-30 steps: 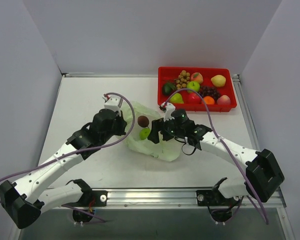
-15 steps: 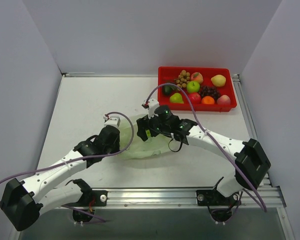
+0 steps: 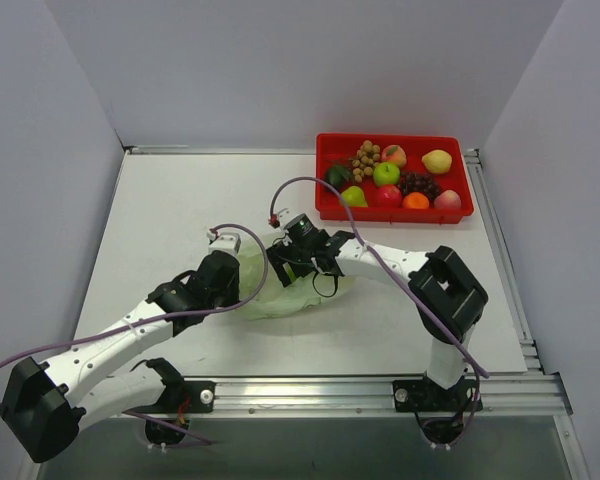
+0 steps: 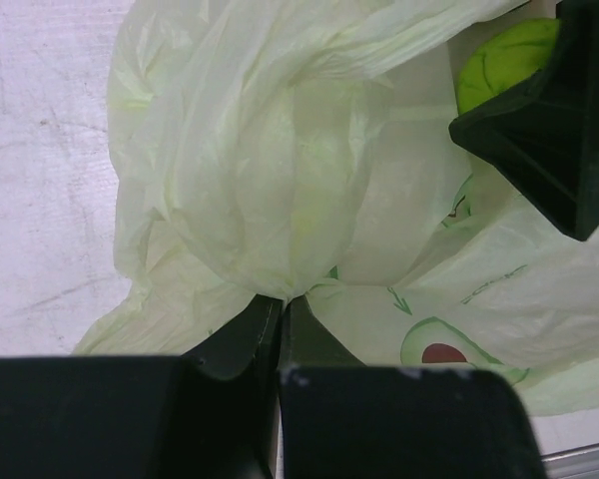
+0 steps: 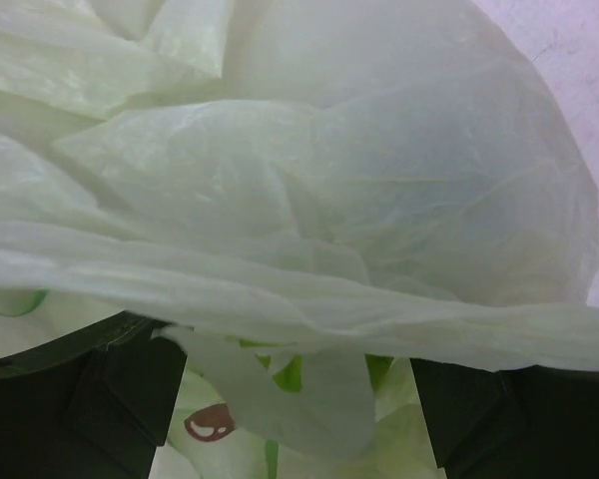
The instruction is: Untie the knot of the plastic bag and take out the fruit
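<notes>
The pale green plastic bag (image 3: 288, 302) lies crumpled at the table's middle, and I see no knot. My left gripper (image 3: 243, 284) is at its left edge, shut on a pinch of bag film (image 4: 283, 295). My right gripper (image 3: 280, 270) hangs low over the bag, open, with its fingers (image 5: 80, 399) wide apart and the film (image 5: 309, 299) draped between them. A green fruit (image 4: 499, 58) lies in the bag by the right gripper, and shows faintly behind the film in the right wrist view (image 5: 292, 375). The brown fruit is hidden.
A red tray (image 3: 392, 138) at the back right holds a green apple (image 3: 386, 173), a dark grape bunch (image 3: 418, 183), a tan longan cluster (image 3: 365, 158), a yellow fruit (image 3: 437, 160) and several other pieces. Grey walls stand on three sides.
My right gripper has moved left and down over the bag, covering the brown and green fruits. My left gripper pulled back toward the near side with the bag's edge, flattening the bag.
</notes>
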Available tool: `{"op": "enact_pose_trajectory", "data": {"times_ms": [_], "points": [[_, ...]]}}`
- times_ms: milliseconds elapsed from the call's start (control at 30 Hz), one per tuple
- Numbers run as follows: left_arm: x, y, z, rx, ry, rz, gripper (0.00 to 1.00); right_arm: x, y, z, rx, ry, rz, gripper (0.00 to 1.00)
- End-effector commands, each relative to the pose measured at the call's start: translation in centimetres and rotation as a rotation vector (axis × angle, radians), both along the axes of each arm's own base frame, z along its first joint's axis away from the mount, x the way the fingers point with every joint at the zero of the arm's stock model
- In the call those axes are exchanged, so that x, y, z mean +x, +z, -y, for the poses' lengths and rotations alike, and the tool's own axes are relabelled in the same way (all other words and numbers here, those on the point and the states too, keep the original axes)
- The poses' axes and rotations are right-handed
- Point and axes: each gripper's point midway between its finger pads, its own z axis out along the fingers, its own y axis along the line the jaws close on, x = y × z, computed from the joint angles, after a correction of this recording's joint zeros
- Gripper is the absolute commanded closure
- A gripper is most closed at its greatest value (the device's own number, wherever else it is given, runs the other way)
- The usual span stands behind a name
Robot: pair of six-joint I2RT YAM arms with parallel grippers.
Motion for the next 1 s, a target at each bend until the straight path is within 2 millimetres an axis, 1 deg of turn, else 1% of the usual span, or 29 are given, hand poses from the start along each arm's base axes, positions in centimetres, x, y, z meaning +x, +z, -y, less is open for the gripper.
{"op": "enact_pose_trajectory", "data": {"times_ms": [0,67,100,133,167,200,233,267,333,367,433,467,533,567,633,667,733,767,867,900,933,967], "points": [[1.7,2.6,0.8,-0.026,-0.007,0.085,1.0,0.3,-0.8,0.9,-0.08,-0.011,-0.008,0.17],[1.8,2.6,0.9,-0.019,-0.015,0.09,1.0,0.3,-1.4,1.1,-0.096,-0.015,-0.016,0.21],[1.9,2.6,0.8,-0.009,-0.026,0.095,1.0,0.2,-1.2,1.0,-0.095,-0.006,-0.011,0.33],[2.0,2.7,0.9,-0.005,-0.031,0.101,1.0,0.1,-1.1,0.9,-0.093,0.002,-0.009,0.42],[2.1,2.7,0.8,0.004,-0.036,0.104,1.0,0.1,-0.5,0.8,-0.085,0.009,0.002,0.51],[2.2,2.7,0.7,0.017,-0.048,0.112,1.0,0.0,-0.2,0.8,-0.083,0.016,0.008,0.68],[2.2,2.8,0.6,0.024,-0.055,0.117,1.0,-0.2,0.1,0.6,-0.077,0.026,0.014,0.72],[2.3,2.9,0.6,0.032,-0.063,0.12,1.0,-0.3,1.3,0.5,-0.058,0.036,0.031,0.75],[2.4,3.0,0.3,0.055,-0.077,0.13,1.0,-1.3,2.4,0.0,-0.022,0.074,0.032,0.76],[2.5,3.0,0.3,0.062,-0.082,0.134,1.0,-1.7,4.1,-0.4,0.018,0.091,0.047,0.77],[2.4,2.9,0.0,0.082,-0.093,0.141,1.0,-2.5,6.0,-1.2,0.079,0.134,0.051,0.78],[2.5,3.0,-0.2,0.088,-0.088,0.149,1.0,-2.8,8.0,-1.4,0.123,0.147,0.073,0.79],[2.5,2.7,-0.4,0.088,-0.084,0.158,1.0,-3.8,10.0,-2.0,0.186,0.189,0.069,0.79],[2.5,2.6,-0.6,0.089,-0.078,0.161,1.0,-4.2,11.8,-2.1,0.227,0.206,0.088,0.79],[2.4,2.2,-0.8,0.086,-0.068,0.161,1.0,-4.9,13.3,-2.4,0.27,0.236,0.089,0.79],[2.4,2.4,-0.8,0.088,-0.069,0.16,1.0,-5.3,15.0,-2.6,0.317,0.26,0.094,0.79],[2.4,2.5,-1.0,0.096,-0.061,0.165,1.0,-5.5,16.5,-2.5,0.36,0.275,0.098,0.79],[2.5,2.6,-1.1,0.098,-0.059,0.171,1.0,-5.4,18.2,-2.3,0.389,0.276,0.123,0.79],[2.4,2.7,-1.3,0.099,-0.058,0.177,1.0,-2.9,21.0,-0.1,0.405,0.19,0.218,0.78],[2.3,2.8,-1.1,0.09,-0.063,0.177,1.0,-0.3,21.6,2.0,0.376,0.089,0.276,0.78],[2.3,2.7,-1.2,0.091,-0.064,0.174,1.0,1.1,22.0,3.2,0.358,0.034,0.311,0.77],[2.3,2.8,-1.1,0.09,-0.066,0.176,1.0,2.5,22.0,4.4,0.335,-0.02,0.333,0.76]]}}
